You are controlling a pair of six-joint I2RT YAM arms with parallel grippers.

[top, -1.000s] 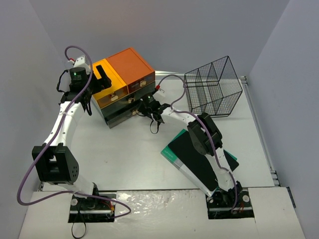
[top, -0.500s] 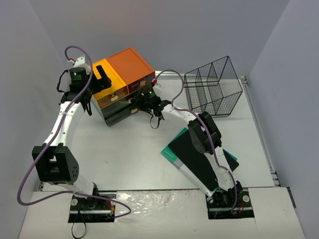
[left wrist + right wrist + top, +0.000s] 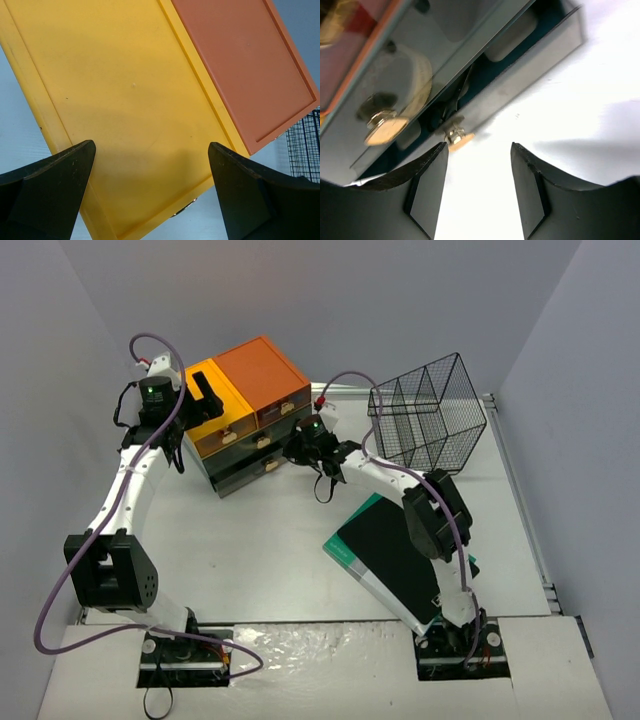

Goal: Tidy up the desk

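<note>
— Top external view first: where does the large flat matte white desk (image 3: 250, 555) lie?

— It spreads under both arms and fills most of the view. Toward its far left stands a dark green drawer chest (image 3: 262, 375) with a top that is half orange, half yellow. At the far right stands a black wire basket (image 3: 425, 415). A flat black pad (image 3: 385, 550) with a teal edge lies on the near right part of the desk, partly under the right arm.

— What of the left gripper (image 3: 205, 395)?

— It hangs over the yellow half of the chest's top. In the left wrist view its dark fingers (image 3: 50, 192) are spread wide, and the yellow panel, a bit of a drawer knob and some desk show between them. It holds nothing. Whether it touches the panel cannot be told.

— And the right gripper (image 3: 477, 187)?

— It is at the front of the chest, low by the drawers. The right wrist view shows its jaws parted, with bare white desk in the gap and nothing clamped. A small brass-coloured knob (image 3: 456, 136) on a drawer front sits just beside the tip of the finger on the left of that picture. Contact between the two cannot be made out. A second knob (image 3: 379, 131), blurred, shows on the drawer above.
</note>
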